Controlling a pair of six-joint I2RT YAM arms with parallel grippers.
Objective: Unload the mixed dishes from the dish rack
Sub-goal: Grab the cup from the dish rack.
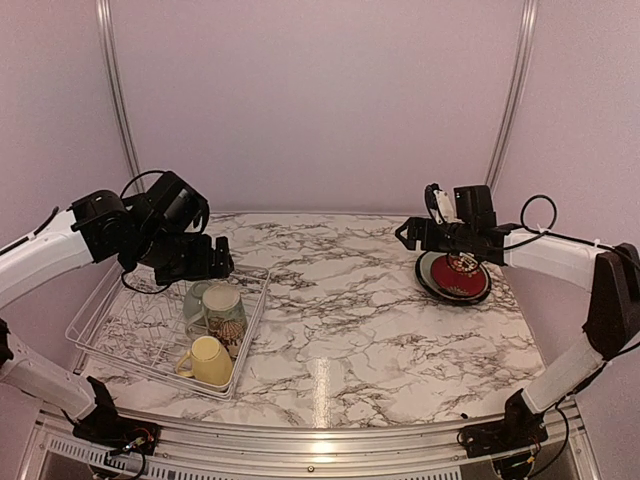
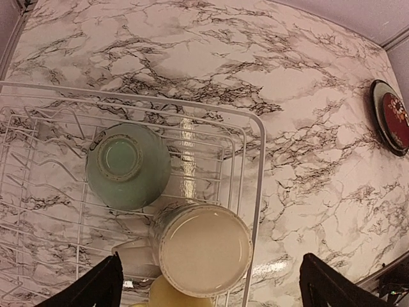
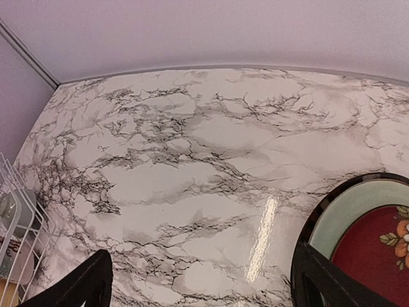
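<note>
The white wire dish rack [image 1: 103, 298] sits at the left. It holds an upside-down small pale green bowl [image 1: 197, 298], a cream floral mug [image 1: 227, 313] and a pale yellow mug [image 1: 208, 361]. My left gripper [image 1: 220, 263] hovers open and empty above the rack's far side. In the left wrist view the bowl [image 2: 128, 165] and floral mug [image 2: 204, 248] lie below my open left gripper [image 2: 211, 288]. The dark red patterned plate [image 1: 457, 272] tops a stack at the right, over the pale green plate [image 3: 348, 208] and the black-rimmed plate [image 3: 314, 220]. My right gripper [image 1: 406, 234] is open, just left of the stack.
The marble table [image 1: 340, 320] stretches between the rack and the plate stack. The rack's rim [image 2: 257, 166] runs beside the floral mug, and the rack's corner [image 3: 11, 211] shows at the left edge of the right wrist view. A pale wall stands behind the table.
</note>
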